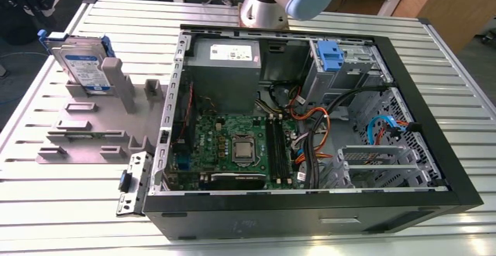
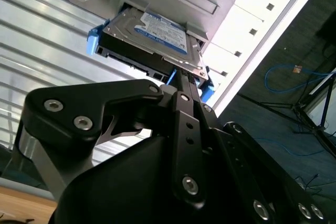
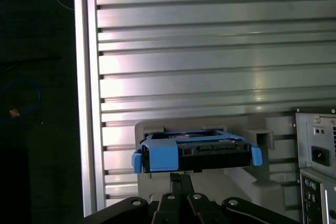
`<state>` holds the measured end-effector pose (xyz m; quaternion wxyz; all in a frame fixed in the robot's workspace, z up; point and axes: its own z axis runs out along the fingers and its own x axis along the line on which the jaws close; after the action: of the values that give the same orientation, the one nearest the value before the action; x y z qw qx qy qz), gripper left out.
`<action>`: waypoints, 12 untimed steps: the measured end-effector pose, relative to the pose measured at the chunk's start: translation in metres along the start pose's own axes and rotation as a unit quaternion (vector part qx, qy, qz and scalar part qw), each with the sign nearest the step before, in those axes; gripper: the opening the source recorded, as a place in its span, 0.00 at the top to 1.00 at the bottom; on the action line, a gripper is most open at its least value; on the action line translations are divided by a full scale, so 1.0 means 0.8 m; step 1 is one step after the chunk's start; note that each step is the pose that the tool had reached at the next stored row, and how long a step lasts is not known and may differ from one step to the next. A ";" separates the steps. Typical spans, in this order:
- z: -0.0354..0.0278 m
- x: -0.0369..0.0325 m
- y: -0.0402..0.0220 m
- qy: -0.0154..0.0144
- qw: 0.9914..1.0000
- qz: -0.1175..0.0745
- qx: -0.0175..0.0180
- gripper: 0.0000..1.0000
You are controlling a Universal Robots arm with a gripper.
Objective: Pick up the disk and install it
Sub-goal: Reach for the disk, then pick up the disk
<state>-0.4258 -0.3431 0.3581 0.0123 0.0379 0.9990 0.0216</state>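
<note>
1. The black claw (image 2: 178, 77) shows in both wrist views (image 3: 181, 178). Its fingers are pressed together, clear of the disk and not touching it.
2. Beyond the fingertips, the silver-grey rectangular hard disk in blue plastic rails (image 2: 152, 38) stands on edge in a slot of a grey moulded plastic holder (image 1: 85, 134).
3. The disk's (image 1: 83, 64) long axis is upright. In the first wrist view its short end with the black connector strip (image 3: 194, 153) faces the claw. Its white-and-blue label faces the exterior camera.
4. A grey upright post (image 1: 113, 73) of the holder stands just beside the label side.
5. The holder lies on the slatted aluminium desk (image 1: 62, 209), and the disk is near the desk's edge (image 3: 86, 103).
6. The open black computer case (image 1: 310, 224) lies well apart from the disk, on the exterior view's right. A blue plastic bracket (image 1: 329, 56) sits at its drive cage.
7. The silver-and-blue robot arm (image 1: 283, 0) rises behind the case.
</note>
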 end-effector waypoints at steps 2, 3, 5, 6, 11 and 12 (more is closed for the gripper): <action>0.0019 0.0024 0.0022 0.000 1.000 0.000 0.000 0.89; 0.0024 0.0031 0.0024 0.000 1.000 0.000 0.000 0.89; 0.0025 0.0032 0.0023 0.000 1.000 0.000 0.000 0.89; 0.0032 0.0034 0.0024 0.000 1.000 0.000 0.000 0.89; 0.0040 0.0037 0.0023 0.000 1.000 0.000 0.000 0.89; 0.0040 0.0037 0.0023 0.000 1.000 0.000 0.000 0.89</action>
<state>-0.4285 -0.3409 0.3549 0.0123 0.0379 0.9990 0.0217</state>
